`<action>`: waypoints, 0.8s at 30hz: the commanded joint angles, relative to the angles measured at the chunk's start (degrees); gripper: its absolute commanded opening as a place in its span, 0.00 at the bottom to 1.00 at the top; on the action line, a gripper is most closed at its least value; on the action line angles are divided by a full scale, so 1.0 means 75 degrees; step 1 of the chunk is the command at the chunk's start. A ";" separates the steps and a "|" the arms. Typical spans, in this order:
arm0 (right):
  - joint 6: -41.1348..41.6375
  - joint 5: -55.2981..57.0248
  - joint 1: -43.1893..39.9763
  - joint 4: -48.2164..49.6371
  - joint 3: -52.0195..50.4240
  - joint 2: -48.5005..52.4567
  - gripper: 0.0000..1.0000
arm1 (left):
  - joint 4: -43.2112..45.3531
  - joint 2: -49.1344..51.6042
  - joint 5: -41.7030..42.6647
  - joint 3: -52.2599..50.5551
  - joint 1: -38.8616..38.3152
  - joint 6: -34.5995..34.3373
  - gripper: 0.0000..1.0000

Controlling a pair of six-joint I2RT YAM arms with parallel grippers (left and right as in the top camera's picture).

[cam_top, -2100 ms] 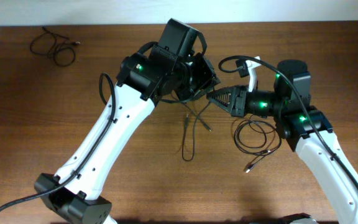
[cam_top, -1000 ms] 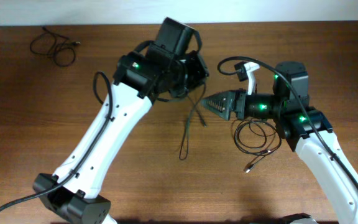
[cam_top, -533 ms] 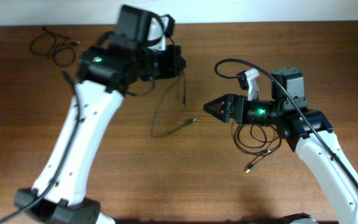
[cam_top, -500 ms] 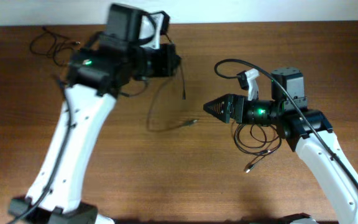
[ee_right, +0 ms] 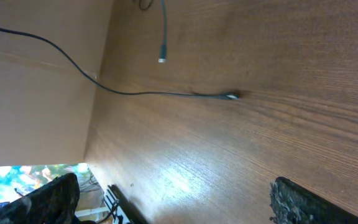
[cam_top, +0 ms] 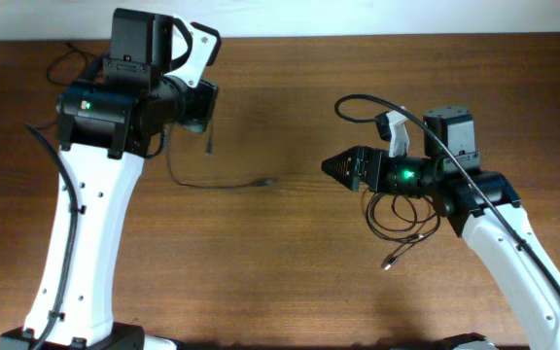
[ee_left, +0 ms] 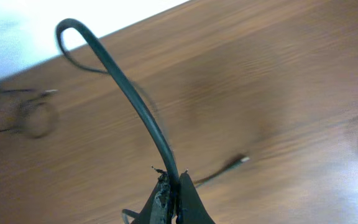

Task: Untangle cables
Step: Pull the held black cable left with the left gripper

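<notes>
My left gripper (cam_top: 206, 105) is at the back left, shut on one thin black cable (cam_top: 189, 178). Its short end hangs from the jaws, and the long end trails right along the table to a plug (cam_top: 269, 181). The left wrist view shows the cable (ee_left: 132, 93) pinched between the closed fingertips of this gripper (ee_left: 174, 184). My right gripper (cam_top: 331, 167) points left at mid-table, open and empty, apart from that plug. In the right wrist view the same cable (ee_right: 142, 93) runs ahead of the wide-apart fingers (ee_right: 303, 200). A second coiled cable (cam_top: 397, 212) lies under the right arm.
Another small cable bundle (cam_top: 66, 66) lies at the far back left corner, partly hidden by the left arm. The table's back edge and a pale wall (cam_top: 358, 17) run behind both arms.
The left arm has swung left and back, drawing its cable away from the right gripper and out along the table. The right arm has come down a little and opened its gripper wide.
</notes>
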 commanded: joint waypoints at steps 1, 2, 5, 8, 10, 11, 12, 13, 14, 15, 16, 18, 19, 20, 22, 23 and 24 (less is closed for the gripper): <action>-0.0111 0.0102 0.0044 -0.0003 0.0032 -0.0015 0.98 | 0.0140 0.0047 -0.1524 -0.0207 0.0067 0.1416 0.00; -0.0111 0.0105 0.0044 -0.0003 0.0032 -0.0015 0.98 | 0.0152 0.0076 -0.1515 -0.0236 0.0105 0.1708 0.00; -0.0111 0.0102 0.0044 -0.0003 0.0032 -0.0015 0.98 | 0.0338 0.0230 -0.1515 -0.0274 0.0344 0.2145 0.00; -0.0111 0.0102 0.0044 -0.0006 0.0032 -0.0015 0.98 | 0.0673 0.0443 -0.0731 -0.0274 0.0764 0.2136 0.00; -0.0114 0.0105 0.0044 -0.0006 0.0032 -0.0015 0.98 | 0.0874 0.0586 0.0341 -0.0274 0.1102 0.2136 0.00; -0.0114 0.0102 0.0044 -0.0006 0.0032 -0.0015 0.98 | 0.0979 0.0662 0.0886 -0.0274 0.1335 0.2139 0.00; -0.0117 0.0102 0.0044 -0.0006 0.0032 -0.0015 0.98 | 0.1110 0.0766 0.1381 -0.0274 0.1652 0.2139 0.00; -0.0117 0.0105 0.0044 -0.0006 0.0032 -0.0015 0.98 | 0.1189 0.0828 0.1585 -0.0274 0.1862 0.2139 0.00; -0.0117 0.0105 0.0044 -0.0006 0.0032 -0.0015 0.98 | 0.1271 0.0909 0.1868 -0.0274 0.2127 0.2139 0.00; -0.0166 0.0105 0.0044 -0.0006 0.0032 -0.0015 0.98 | 0.1341 0.1003 0.2133 -0.0274 0.2358 0.2139 0.00; -0.0175 0.0108 0.0044 -0.0003 0.0032 -0.0015 0.98 | 0.1402 0.1081 0.2355 -0.0274 0.2565 0.2142 0.00; -0.0178 0.0108 0.0044 -0.0003 0.0032 -0.0012 0.98 | 0.1600 0.1329 0.2827 -0.0286 0.3025 0.2142 0.00; -0.0192 0.0108 0.0044 -0.0003 0.0032 -0.0009 0.98 | 0.1684 0.1437 0.3069 -0.0286 0.3194 0.2142 0.00; -0.0204 0.0105 0.0044 -0.0006 0.0032 -0.0006 0.98 | 0.1781 0.1562 0.3369 -0.0286 0.3375 0.2145 0.00; -0.0291 0.0105 0.0044 -0.0017 0.0032 0.0012 0.98 | 0.1929 0.1827 0.3928 -0.0286 0.3727 0.2215 0.00; -0.0291 0.0105 0.0044 -0.0041 0.0032 0.0017 0.98 | 0.1982 0.1944 0.4068 -0.0286 0.3873 0.2229 0.00; -0.0315 0.0105 0.0044 -0.0067 0.0032 0.0020 0.98 | 0.2011 0.2107 0.4095 -0.0286 0.4065 0.2232 0.00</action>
